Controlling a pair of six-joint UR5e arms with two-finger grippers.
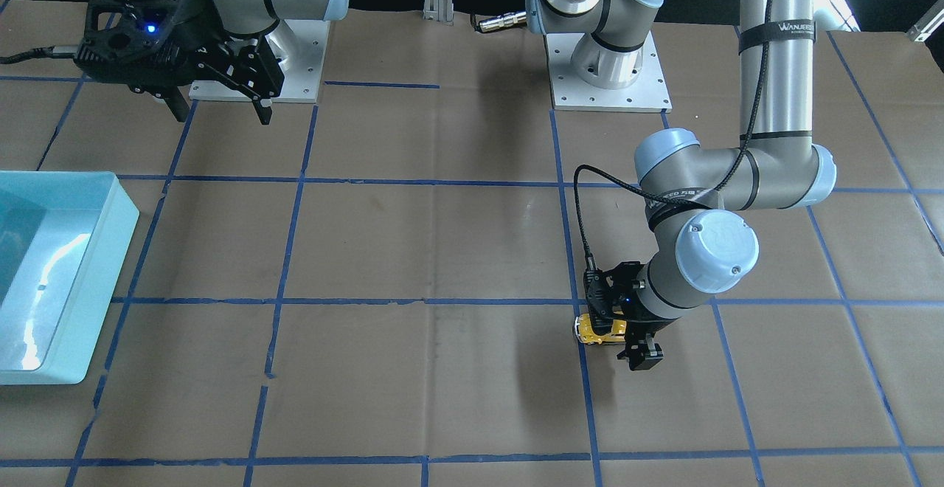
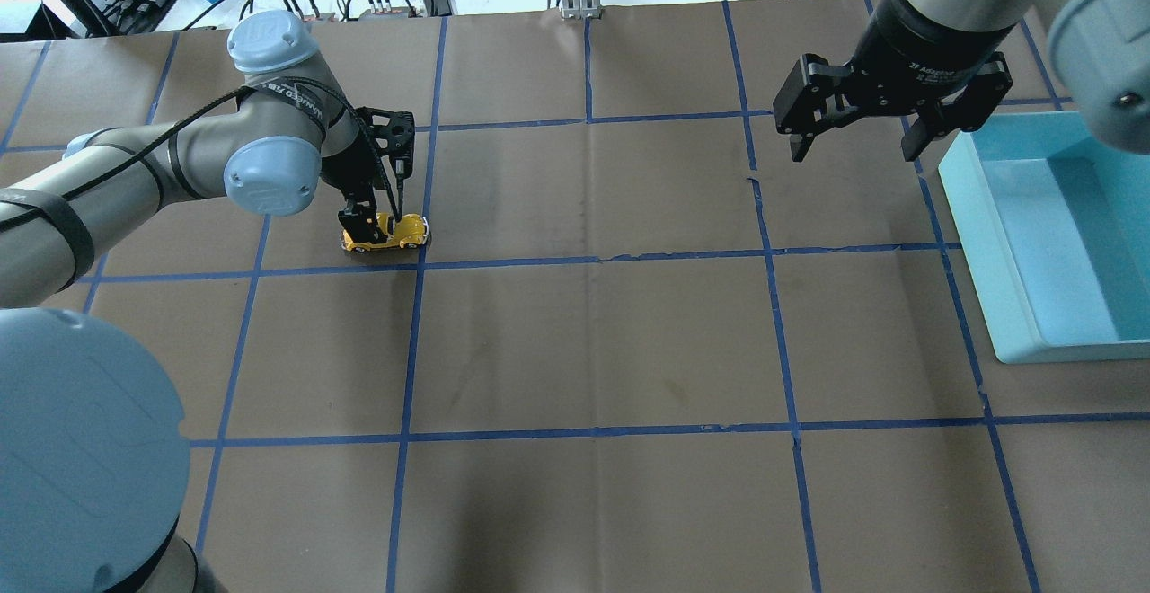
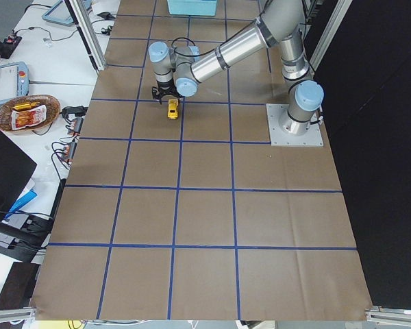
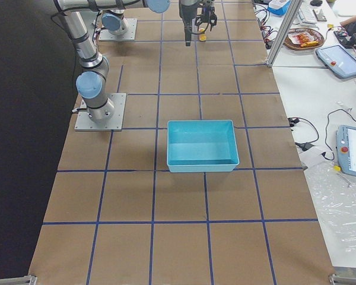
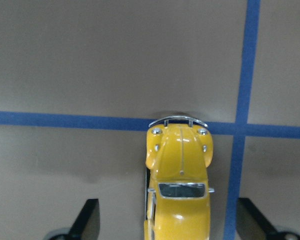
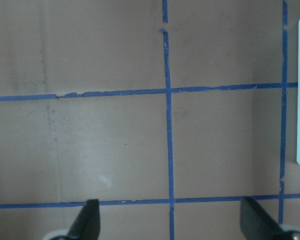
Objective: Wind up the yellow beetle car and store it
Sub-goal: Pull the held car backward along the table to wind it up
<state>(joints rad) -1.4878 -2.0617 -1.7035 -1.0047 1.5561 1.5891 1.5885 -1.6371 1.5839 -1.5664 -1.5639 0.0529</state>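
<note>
1 yellow beetle car [image 5: 179, 190] | 1 blue bin [image 2: 1069, 349] | 1 brown table [image 2: 584, 350]

Car [image 5: 179, 165]: yellow, chrome trim, dark glass. Table cover [image 2: 593, 350]: brown paper, squared off in a grid of blue tape [image 2: 503, 262]. Bin [image 2: 988, 261]: pale turquoise. Arms [image 2: 135, 171]: silver-grey, light blue joint caps [image 2: 269, 175]. Left gripper [image 5: 171, 220], right gripper [image 2: 853, 153]: black.

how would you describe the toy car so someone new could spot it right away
On the brown table with blue tape lines, look to the robot's left side, far from the light blue bin. There the left gripper hangs open around the yellow beetle car: the only small, bright yellow thing, chrome bumper by a tape crossing.
</note>
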